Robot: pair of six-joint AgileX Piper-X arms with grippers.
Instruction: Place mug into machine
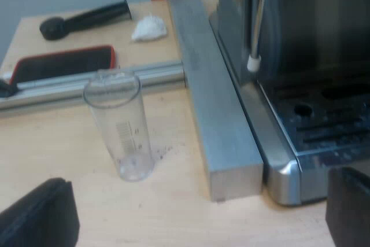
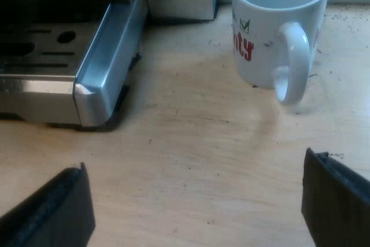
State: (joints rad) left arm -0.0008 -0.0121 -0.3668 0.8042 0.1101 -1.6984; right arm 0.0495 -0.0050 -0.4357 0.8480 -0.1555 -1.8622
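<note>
My right tool (image 2: 196,201) hung wide open and empty over the pale wooden desk (image 2: 191,137). Ahead of it stood the glossy white mug (image 2: 272,33), upright, its looped handle facing the tool, apart from the brushed-steel machine (image 2: 104,67). My left tool (image 1: 193,212) gaped empty before a clear cylindrical measuring glass (image 1: 121,131).

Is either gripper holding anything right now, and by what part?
Nothing held. Left gripper open before the measuring glass; right gripper open before the mug.
</note>
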